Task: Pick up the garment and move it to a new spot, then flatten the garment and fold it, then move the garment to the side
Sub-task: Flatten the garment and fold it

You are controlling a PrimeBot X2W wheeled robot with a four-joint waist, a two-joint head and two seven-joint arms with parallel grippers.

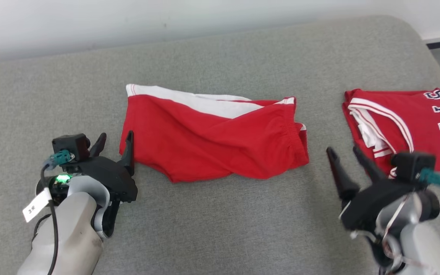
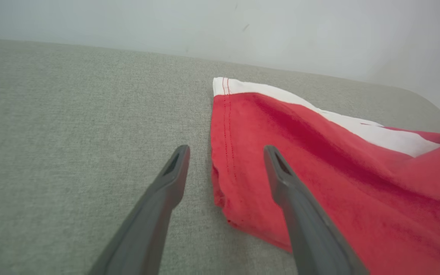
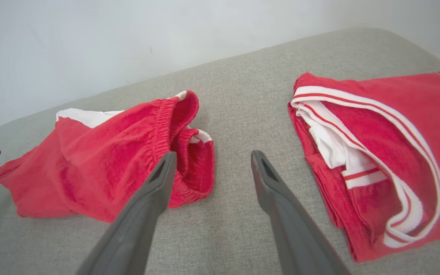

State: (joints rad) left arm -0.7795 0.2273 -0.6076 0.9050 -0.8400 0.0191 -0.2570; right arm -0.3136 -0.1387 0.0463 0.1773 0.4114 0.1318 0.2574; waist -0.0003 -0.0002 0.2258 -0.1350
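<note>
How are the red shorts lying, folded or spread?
Folded roughly: the shorts lie doubled over, layered, waistband bunched at one end.

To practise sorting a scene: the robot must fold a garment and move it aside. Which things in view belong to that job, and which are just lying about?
Belong to the job: red shorts; left gripper, open at their edge; right gripper.
Lying about: folded Bulls jersey; white wall.
</note>
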